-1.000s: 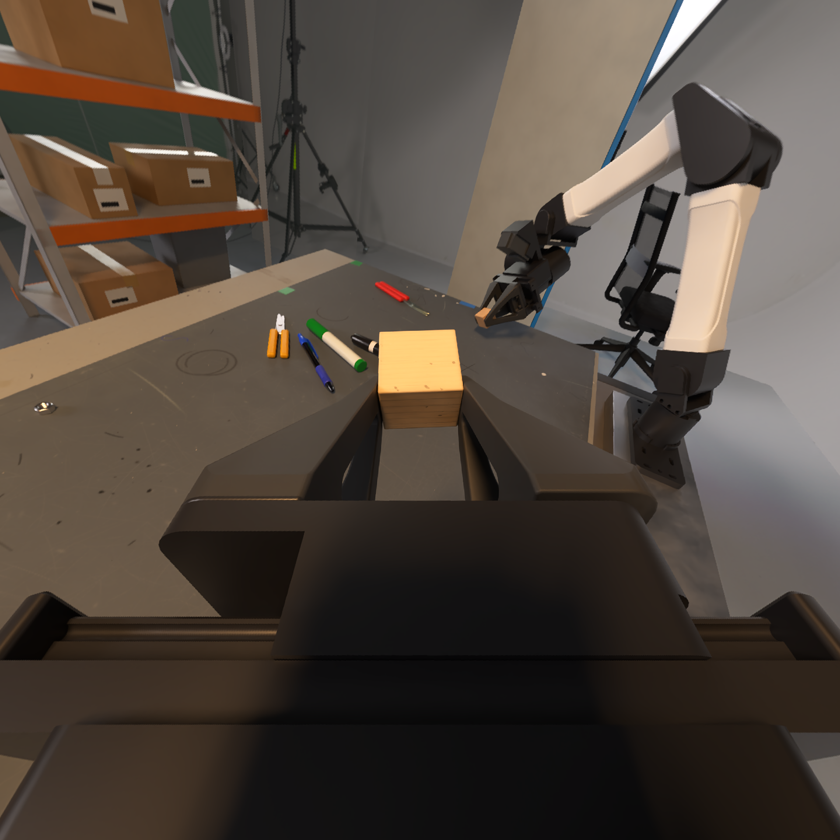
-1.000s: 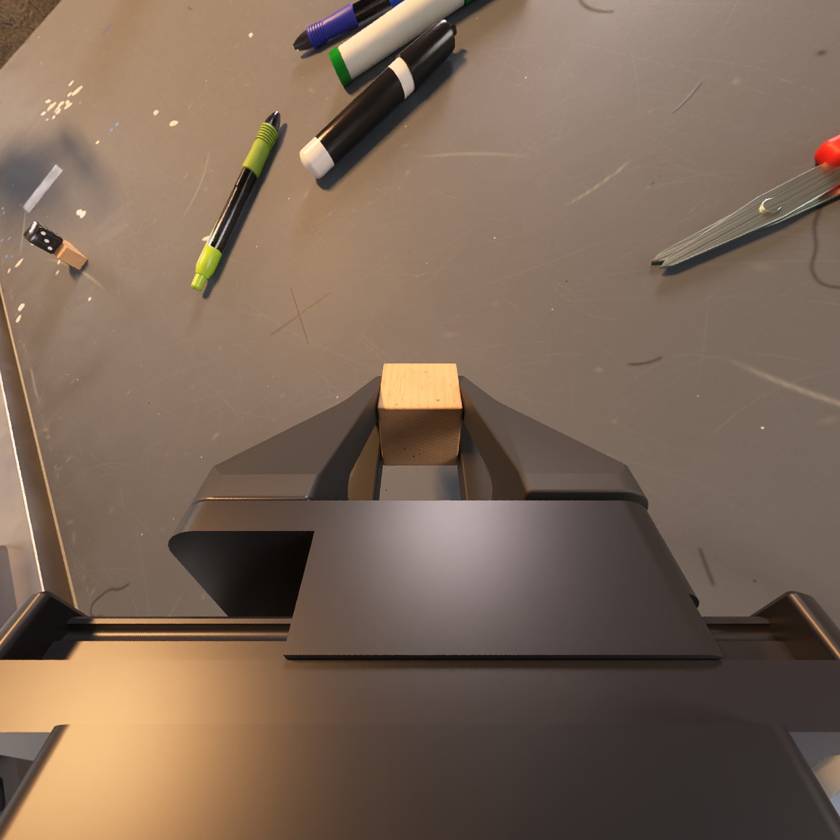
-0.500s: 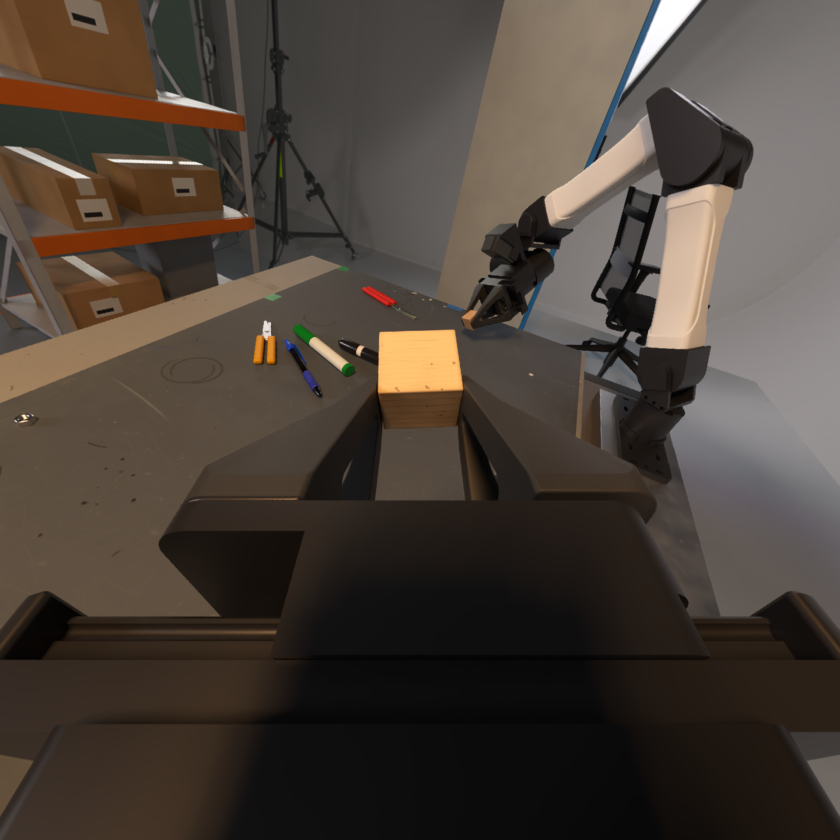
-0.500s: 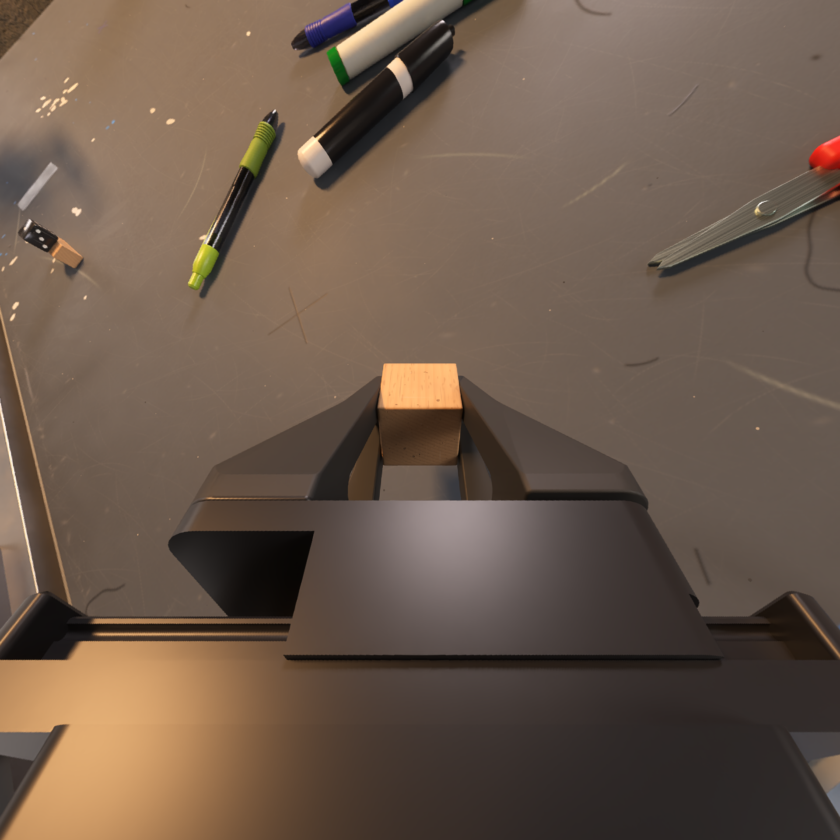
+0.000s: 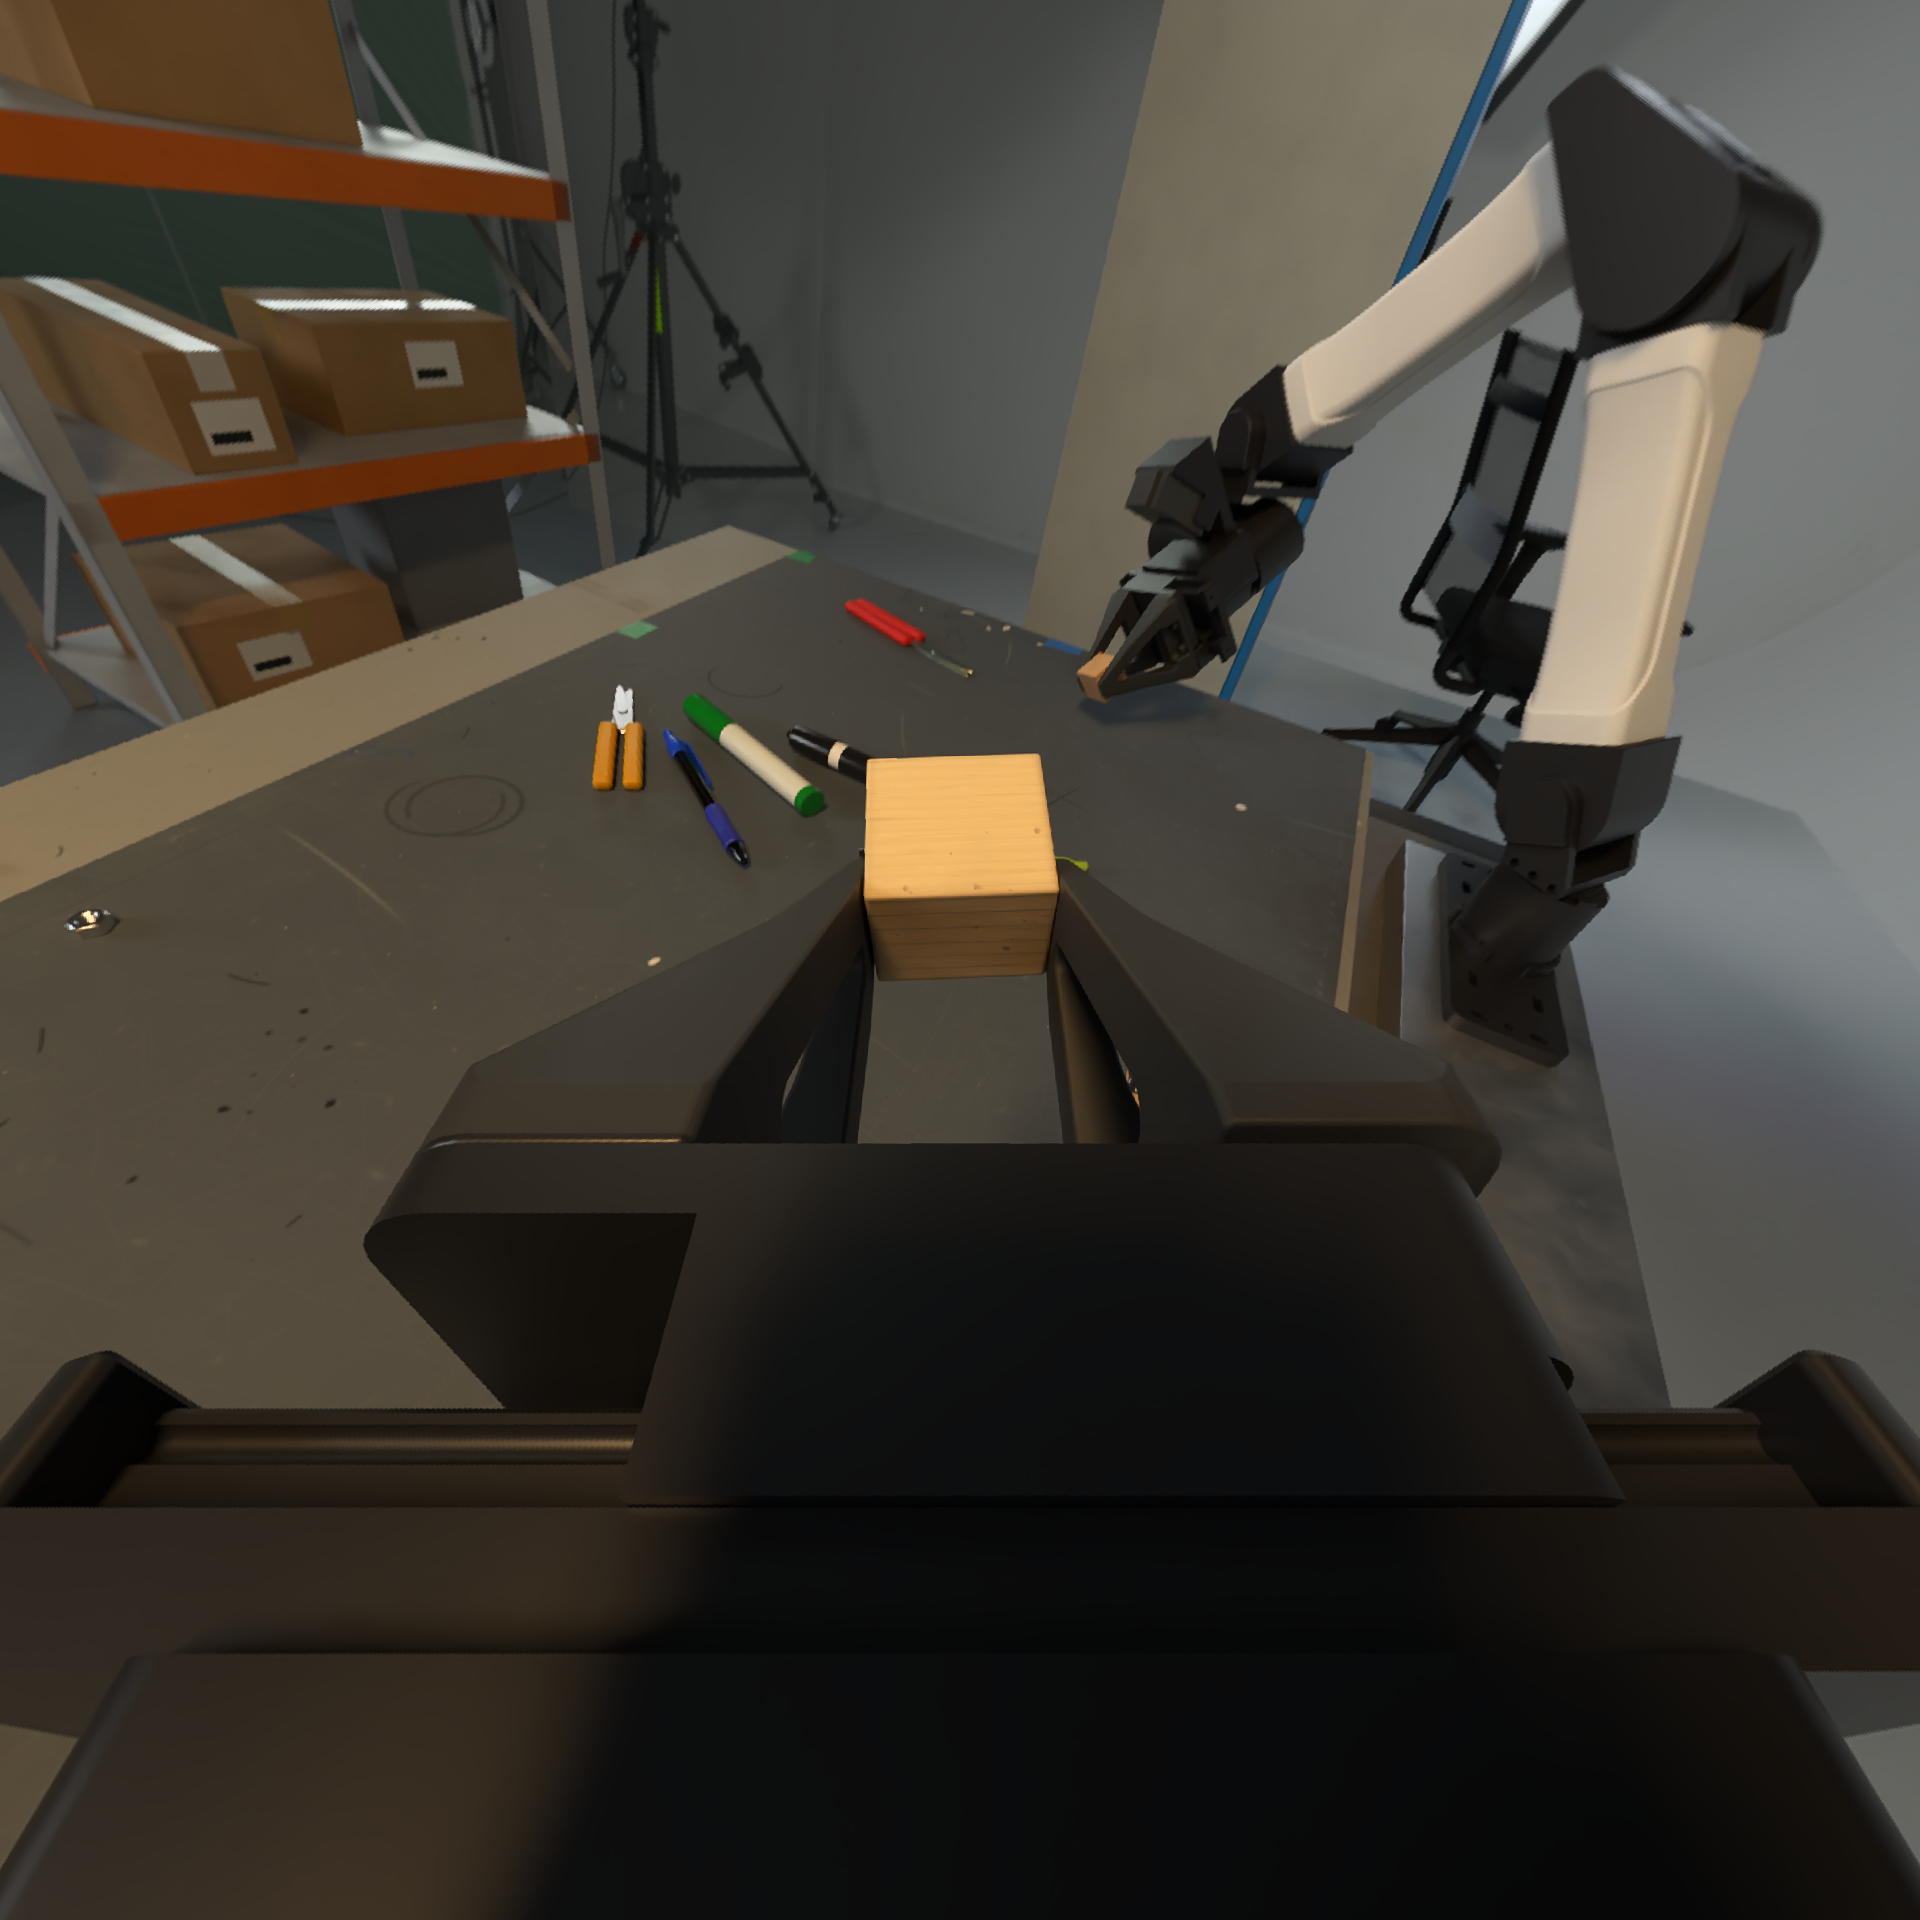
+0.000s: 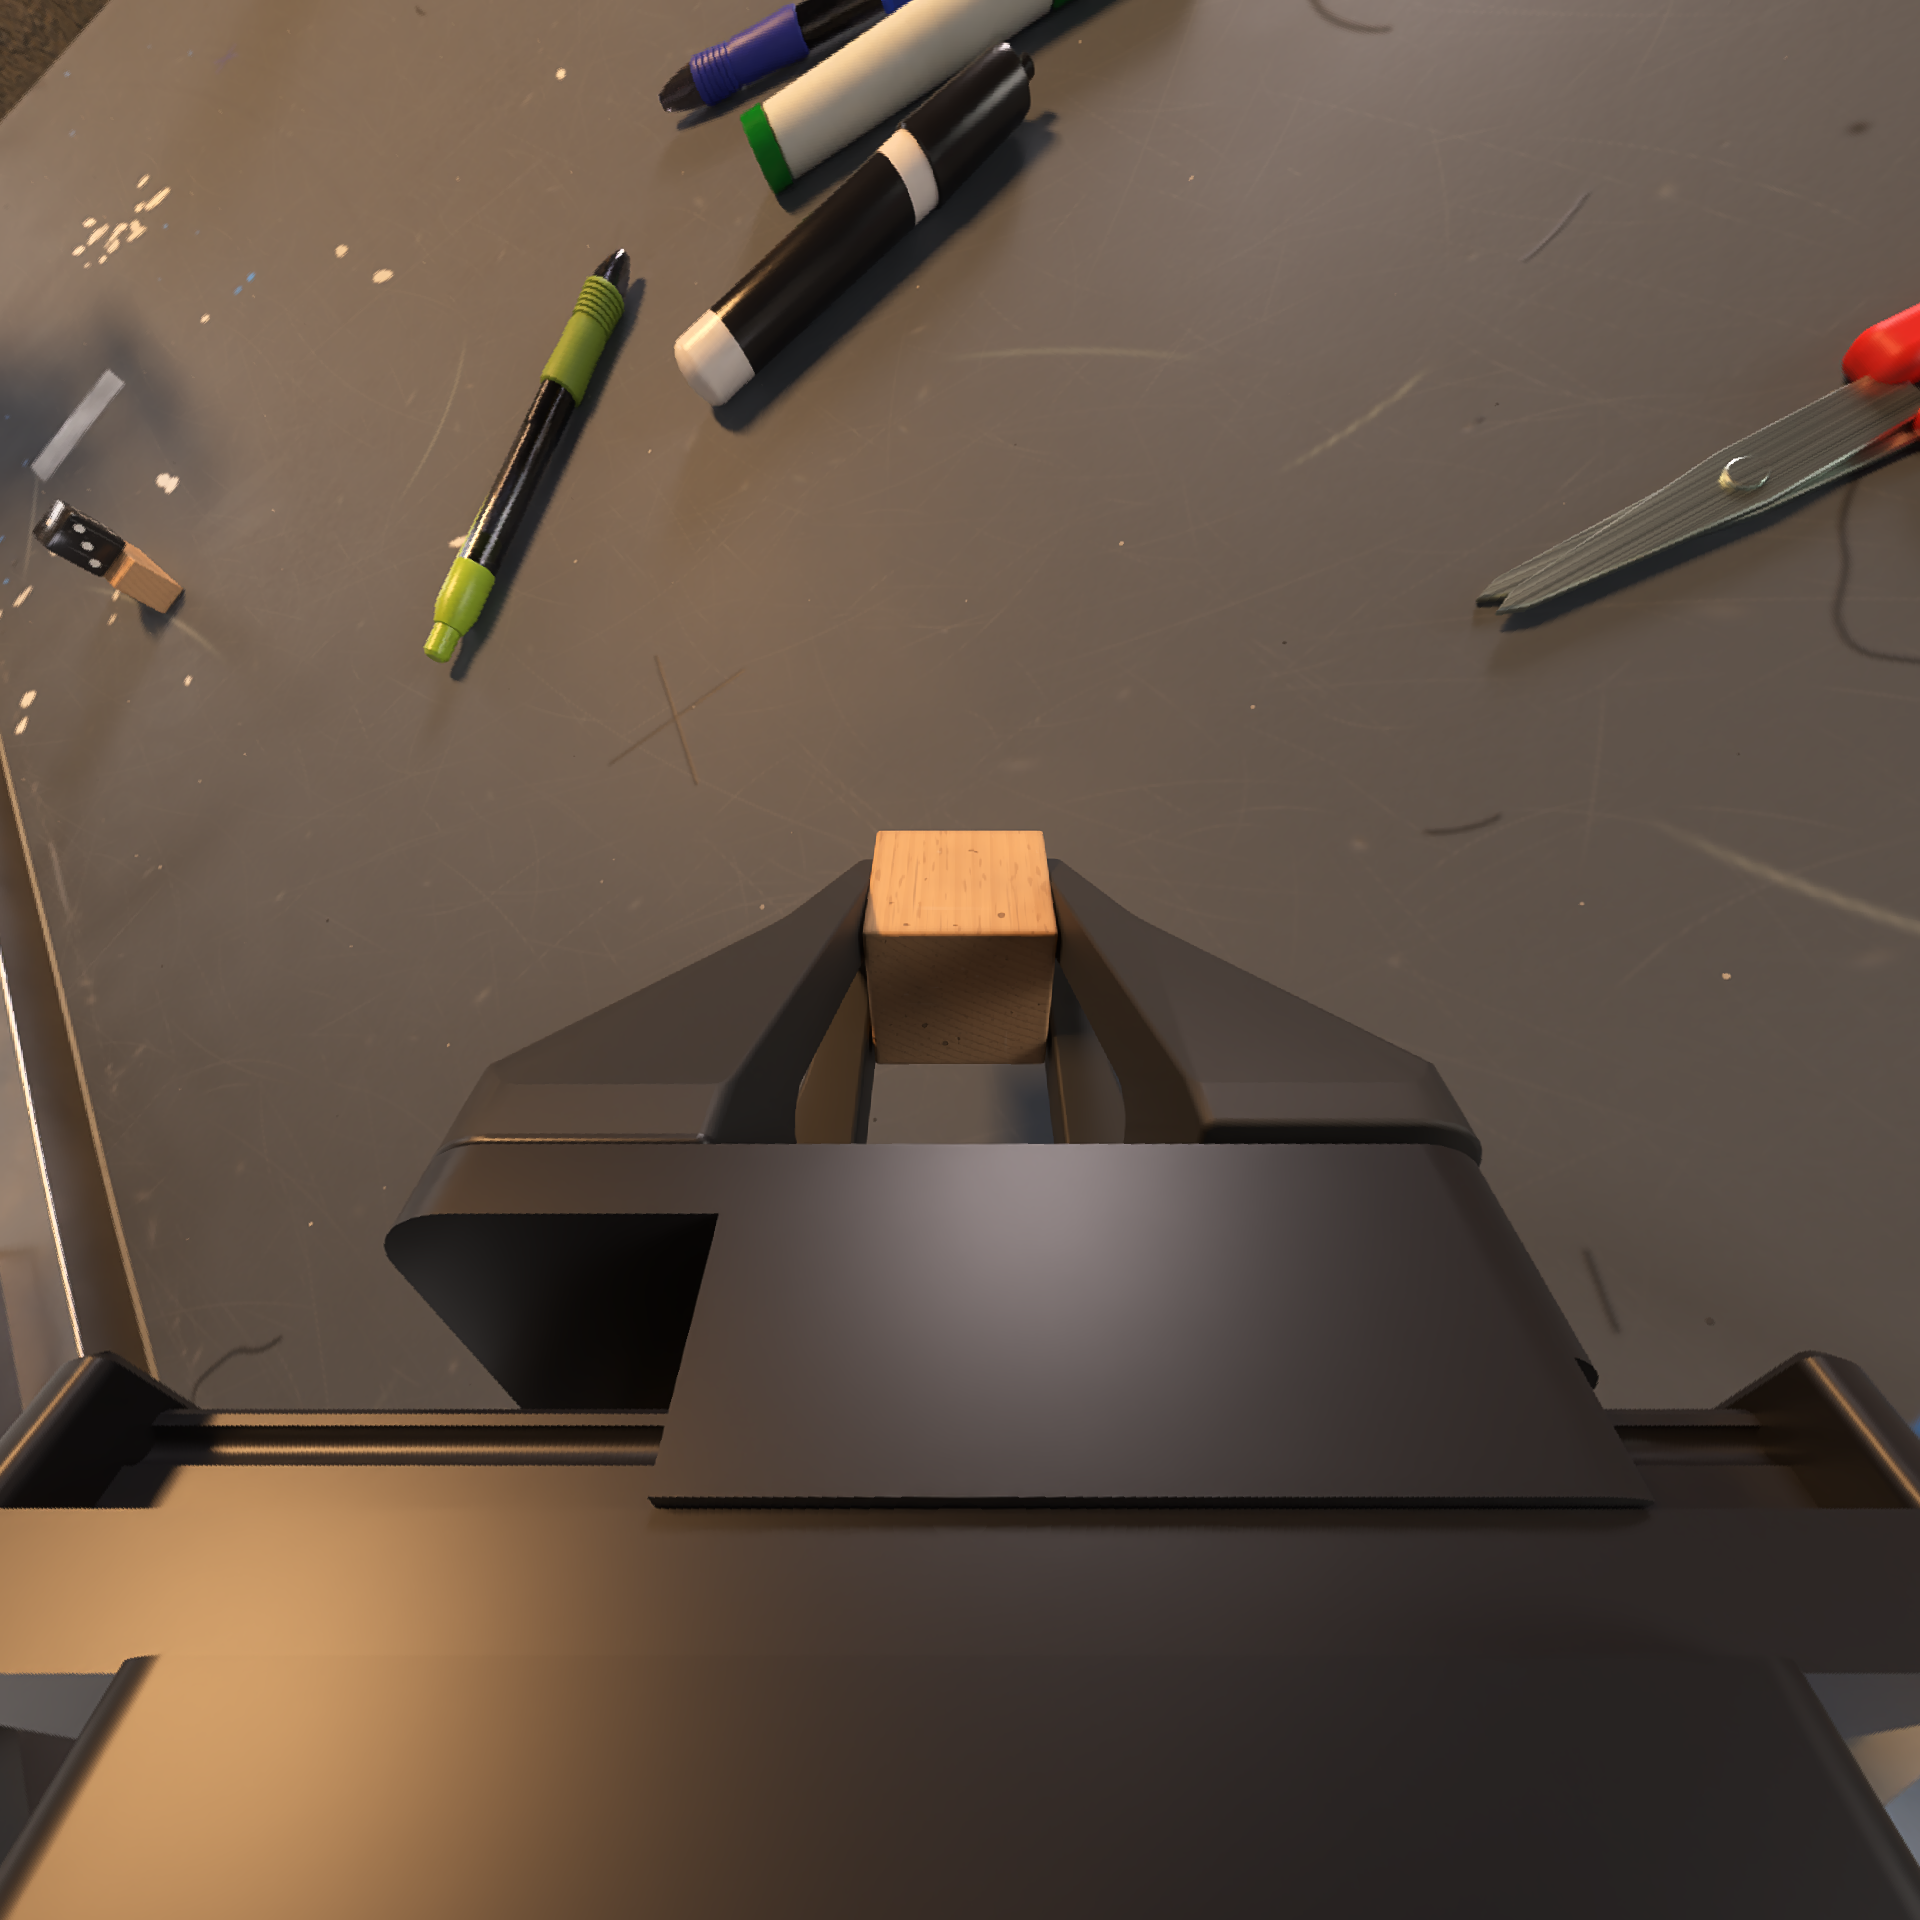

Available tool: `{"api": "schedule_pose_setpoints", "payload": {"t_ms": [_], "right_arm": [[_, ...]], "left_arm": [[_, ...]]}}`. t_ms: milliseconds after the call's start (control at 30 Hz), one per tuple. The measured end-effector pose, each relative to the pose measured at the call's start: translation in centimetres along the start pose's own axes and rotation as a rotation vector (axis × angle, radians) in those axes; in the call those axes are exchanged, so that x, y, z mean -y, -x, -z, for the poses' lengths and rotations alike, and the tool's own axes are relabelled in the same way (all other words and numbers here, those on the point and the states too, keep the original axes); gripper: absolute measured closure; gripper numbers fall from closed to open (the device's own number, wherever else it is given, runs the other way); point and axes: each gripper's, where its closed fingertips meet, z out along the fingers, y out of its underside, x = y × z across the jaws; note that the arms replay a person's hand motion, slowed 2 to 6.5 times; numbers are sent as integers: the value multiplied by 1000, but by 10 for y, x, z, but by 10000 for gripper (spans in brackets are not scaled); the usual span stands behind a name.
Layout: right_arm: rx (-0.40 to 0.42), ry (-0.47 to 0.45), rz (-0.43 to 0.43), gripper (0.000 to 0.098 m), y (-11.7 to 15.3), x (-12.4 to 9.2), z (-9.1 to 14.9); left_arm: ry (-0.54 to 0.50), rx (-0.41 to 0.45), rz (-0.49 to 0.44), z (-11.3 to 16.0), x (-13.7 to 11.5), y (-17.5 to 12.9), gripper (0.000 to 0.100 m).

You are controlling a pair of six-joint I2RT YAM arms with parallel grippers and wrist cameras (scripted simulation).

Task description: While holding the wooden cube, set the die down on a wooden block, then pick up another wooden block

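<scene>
Left gripper (image 5: 961,914): jaws pinched a large wooden cube (image 5: 958,862) at mid-frame of the left wrist view, held clear above the table (image 5: 312,1039).
Right gripper (image 6: 961,966): jaws pinched a smaller wooden block (image 6: 958,940) at mid-frame of the right wrist view, above bare tabletop.
Die (image 6: 75,537): black with white pips, at the left edge of the right wrist view, perched on a second small block (image 6: 148,582) and tilted by this wide-angle view; whether it sat square could not be told.
Clutter: green pen (image 6: 530,447), black marker (image 6: 857,239), green-capped marker (image 6: 883,83) and blue pen (image 6: 748,52) in the upper middle; scissors (image 6: 1704,499) at right; orange-handled pliers (image 5: 619,743) in the left wrist view.
Step in hand: judged the last one, with the die placed, another block lifted, and the cube kept in its grip.
Next move: probably only a steady hold by both grippers, well apart from the die so that the stack is not nudged.
</scene>
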Motion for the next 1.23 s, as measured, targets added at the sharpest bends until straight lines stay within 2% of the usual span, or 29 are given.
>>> {"api": "schedule_pose_setpoints", "payload": {"t_ms": [233, 500, 733, 867, 933, 1100, 1233], "right_arm": [[-1, 1, 1, 728, 0, 0, 0], [-4, 4, 3, 728, 0, -1, 0], [-5, 8, 5, 728, 0, -1, 0], [-5, 10, 6, 728, 0, -2, -1], [-6, 11, 8, 728, 0, -2, -1], [-7, 13, 11, 728, 0, -2, -1], [-10, 13, 16, 728, 1, -2, -1]], "left_arm": [[138, 75, -42, -16, -15, -11, 724], [324, 168, -137, -49, -49, -38, 724], [397, 213, -208, -87, -90, -68, 724], [476, 254, -264, -98, -121, -78, 724], [482, 277, -275, -102, -130, -81, 724], [422, 351, -237, -115, -145, -77, 724], [427, 429, -287, -122, -160, -73, 724]]}}
